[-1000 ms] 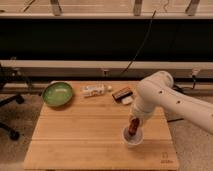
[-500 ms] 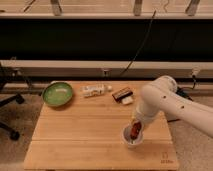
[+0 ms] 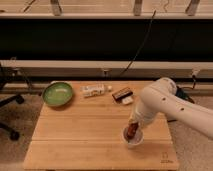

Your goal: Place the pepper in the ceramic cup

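Observation:
The small white ceramic cup (image 3: 133,138) stands on the wooden table (image 3: 80,135), front right of centre. The red-orange pepper (image 3: 132,130) stands nearly upright with its lower end inside the cup. My gripper (image 3: 133,121) is directly above the cup, at the top of the pepper, at the end of the white arm (image 3: 160,102) that reaches in from the right. The arm hides the upper end of the pepper.
A wide green bowl (image 3: 57,93) sits at the back left of the table. A white bottle (image 3: 96,90) lies at the back centre, and a dark snack bar with a white packet (image 3: 123,95) lies beside it. A chair base (image 3: 7,107) stands left of the table.
The arm has lowered a little and the pepper has gone down into the cup. The other objects have not moved.

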Motion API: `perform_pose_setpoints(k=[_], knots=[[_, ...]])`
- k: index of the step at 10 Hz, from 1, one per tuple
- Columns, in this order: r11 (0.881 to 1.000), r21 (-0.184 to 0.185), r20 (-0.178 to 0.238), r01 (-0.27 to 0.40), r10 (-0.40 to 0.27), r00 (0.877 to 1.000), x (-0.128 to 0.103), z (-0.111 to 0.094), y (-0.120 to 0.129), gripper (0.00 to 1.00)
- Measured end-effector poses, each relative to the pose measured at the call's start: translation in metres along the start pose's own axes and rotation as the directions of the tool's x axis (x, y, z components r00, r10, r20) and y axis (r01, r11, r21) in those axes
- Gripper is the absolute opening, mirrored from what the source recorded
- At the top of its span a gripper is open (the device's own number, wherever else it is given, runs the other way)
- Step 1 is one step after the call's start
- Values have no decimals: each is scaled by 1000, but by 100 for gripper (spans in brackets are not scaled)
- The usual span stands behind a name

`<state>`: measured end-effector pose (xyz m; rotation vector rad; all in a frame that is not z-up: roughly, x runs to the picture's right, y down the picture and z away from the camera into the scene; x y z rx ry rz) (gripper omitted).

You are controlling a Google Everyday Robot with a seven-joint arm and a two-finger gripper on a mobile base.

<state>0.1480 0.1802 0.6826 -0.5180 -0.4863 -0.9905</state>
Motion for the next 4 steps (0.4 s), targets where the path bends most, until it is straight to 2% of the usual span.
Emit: perform_pose_setpoints(k=[4], knots=[[1000, 14, -4, 0, 0, 1000, 2, -2, 0, 80]])
